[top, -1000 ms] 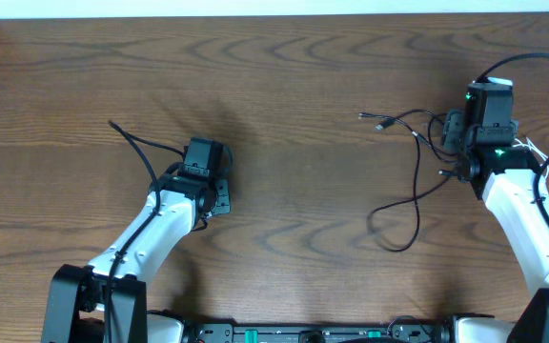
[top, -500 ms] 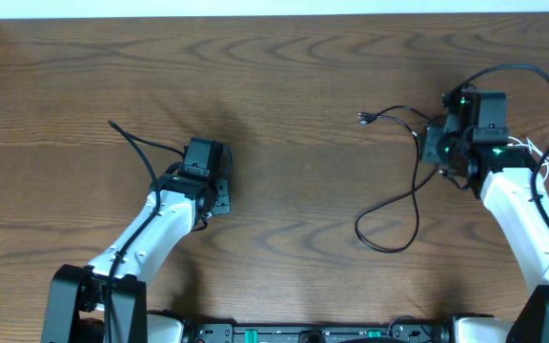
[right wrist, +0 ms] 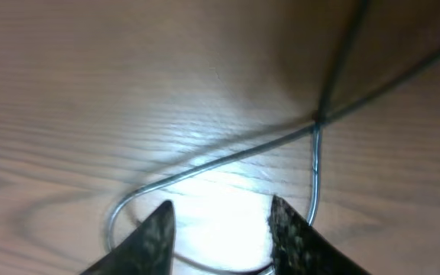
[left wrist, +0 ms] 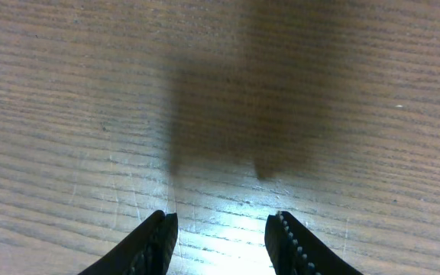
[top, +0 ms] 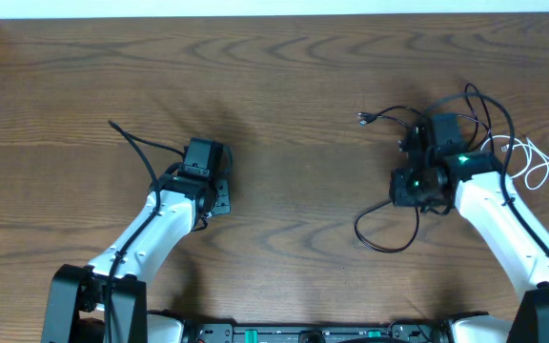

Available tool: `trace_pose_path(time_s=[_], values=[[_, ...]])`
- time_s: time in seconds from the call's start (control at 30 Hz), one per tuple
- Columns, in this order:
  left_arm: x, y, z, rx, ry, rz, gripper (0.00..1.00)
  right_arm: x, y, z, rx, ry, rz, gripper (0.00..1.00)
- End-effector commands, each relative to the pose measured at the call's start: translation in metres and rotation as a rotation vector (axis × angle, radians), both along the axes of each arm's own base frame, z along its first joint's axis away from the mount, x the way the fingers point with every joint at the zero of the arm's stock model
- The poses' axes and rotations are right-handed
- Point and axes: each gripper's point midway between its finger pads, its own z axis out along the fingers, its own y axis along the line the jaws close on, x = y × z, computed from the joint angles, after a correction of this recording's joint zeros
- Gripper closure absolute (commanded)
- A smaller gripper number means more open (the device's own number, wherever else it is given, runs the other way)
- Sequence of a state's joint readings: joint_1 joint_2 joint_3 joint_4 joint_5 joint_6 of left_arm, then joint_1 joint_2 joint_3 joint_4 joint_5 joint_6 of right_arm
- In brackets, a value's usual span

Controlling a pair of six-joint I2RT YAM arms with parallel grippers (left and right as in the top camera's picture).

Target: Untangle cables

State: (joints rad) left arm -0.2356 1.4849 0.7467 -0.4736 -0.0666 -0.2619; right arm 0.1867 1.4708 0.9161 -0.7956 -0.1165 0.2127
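Overhead: black cords (top: pixel 387 250) lie tangled at the right of the tabletop (top: pixel 284 76), with the white cord (top: pixel 532 164) beside them.

Left wrist: the left tool (left wrist: pixel 221 229) gapes empty, well apart from the cords.

Right wrist: the right tool (right wrist: pixel 220 218) is spread near a crossing, seemingly gripping nothing. Closing here would pinch nothing, as the fingers are well above the cords.

Thin black cords (right wrist: pixel 228 157), tangled loops at right, white cord (top: pixel 530 157) looped beside

The worktop (top: pixel 284 86) is dark brown wood with wavy, swirling grain. The thin cords (top: pixel 387 250) are black, except for one white cord (top: pixel 545 164). The left arm (top: pixel 151 229) and right arm (top: pixel 503 214) are white with black ends, and a small light (top: pixel 463 159) on the right one glows green.
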Motion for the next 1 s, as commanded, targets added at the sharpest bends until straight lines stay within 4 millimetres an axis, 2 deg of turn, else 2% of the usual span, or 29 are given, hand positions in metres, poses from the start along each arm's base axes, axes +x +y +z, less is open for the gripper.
trace_pose_path(time_s=[0.0,0.1,0.37,0.53,0.67,0.97], values=[[-0.004,0.006,-0.005,0.023,0.018,0.017,0.57,-0.016,-0.024,-0.021,-0.111,0.049,-0.11,0.6],[-0.004,0.006,-0.005,0.023,0.018,0.017,0.56,-0.018,-0.042,-0.029,-0.194,0.034,-0.169,0.63],[-0.004,0.006,-0.005,0.023,0.018,0.017,0.56,-0.02,-0.052,-0.047,-0.191,0.011,-0.205,0.71],[-0.004,0.006,-0.005,0.023,0.018,0.017,0.56,-0.018,-0.059,-0.05,-0.186,-0.002,-0.242,0.8],[-0.004,0.006,-0.005,0.023,0.018,0.016,0.56,-0.017,-0.062,-0.053,-0.182,-0.003,-0.263,0.85],[-0.004,0.006,-0.005,0.023,0.019,0.016,0.56,-0.017,-0.055,-0.077,-0.159,0.041,-0.248,0.85]])
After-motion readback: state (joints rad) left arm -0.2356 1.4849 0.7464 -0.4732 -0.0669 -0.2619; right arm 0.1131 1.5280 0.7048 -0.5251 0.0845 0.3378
